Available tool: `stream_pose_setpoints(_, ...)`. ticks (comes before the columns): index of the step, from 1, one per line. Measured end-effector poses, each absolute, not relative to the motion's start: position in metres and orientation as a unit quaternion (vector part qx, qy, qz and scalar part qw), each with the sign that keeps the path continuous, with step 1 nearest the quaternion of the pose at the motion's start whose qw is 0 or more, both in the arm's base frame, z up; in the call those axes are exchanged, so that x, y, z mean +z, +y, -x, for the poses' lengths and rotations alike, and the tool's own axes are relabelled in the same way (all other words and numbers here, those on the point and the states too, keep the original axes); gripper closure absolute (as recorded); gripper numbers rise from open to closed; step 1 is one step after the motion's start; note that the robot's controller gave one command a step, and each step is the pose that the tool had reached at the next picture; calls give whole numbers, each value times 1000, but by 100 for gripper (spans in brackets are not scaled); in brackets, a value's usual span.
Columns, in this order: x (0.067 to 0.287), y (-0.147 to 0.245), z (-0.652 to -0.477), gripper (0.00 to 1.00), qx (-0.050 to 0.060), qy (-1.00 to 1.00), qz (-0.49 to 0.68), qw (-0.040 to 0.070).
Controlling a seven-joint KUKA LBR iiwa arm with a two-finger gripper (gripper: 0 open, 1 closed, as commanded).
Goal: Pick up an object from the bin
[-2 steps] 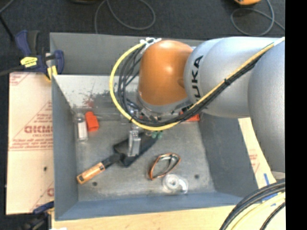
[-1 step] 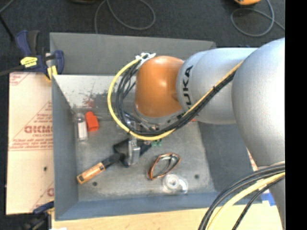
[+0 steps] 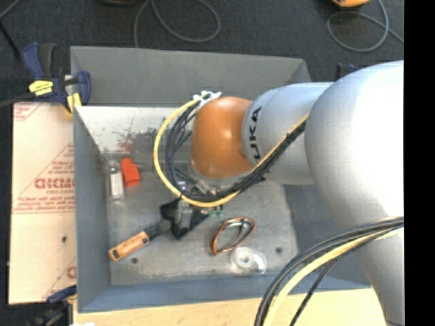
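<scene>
My gripper (image 3: 181, 217) is low in the middle of the bin, mostly hidden under the arm's orange cover. It is right at the black end of a tool with an orange handle (image 3: 129, 245), which lies slanted toward the bin's front left. Whether that end sits inside the gripper I cannot tell. Just to the right of the gripper, a brown loop-shaped clip (image 3: 231, 235) lies on the floor. A clear tape roll (image 3: 246, 259) lies in front of the clip.
At the left side of the bin, an orange block (image 3: 129, 172) stands beside a clear vial (image 3: 115, 183). The arm with its cable loops covers the bin's back and right.
</scene>
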State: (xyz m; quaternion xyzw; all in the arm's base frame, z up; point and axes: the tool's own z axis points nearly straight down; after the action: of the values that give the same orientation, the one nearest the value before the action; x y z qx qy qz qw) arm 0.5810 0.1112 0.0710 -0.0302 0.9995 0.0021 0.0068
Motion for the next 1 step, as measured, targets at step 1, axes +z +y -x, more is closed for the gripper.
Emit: stream_pose_setpoints(1, 71, 111, -581, 100, 2, 1000, 30, 7)
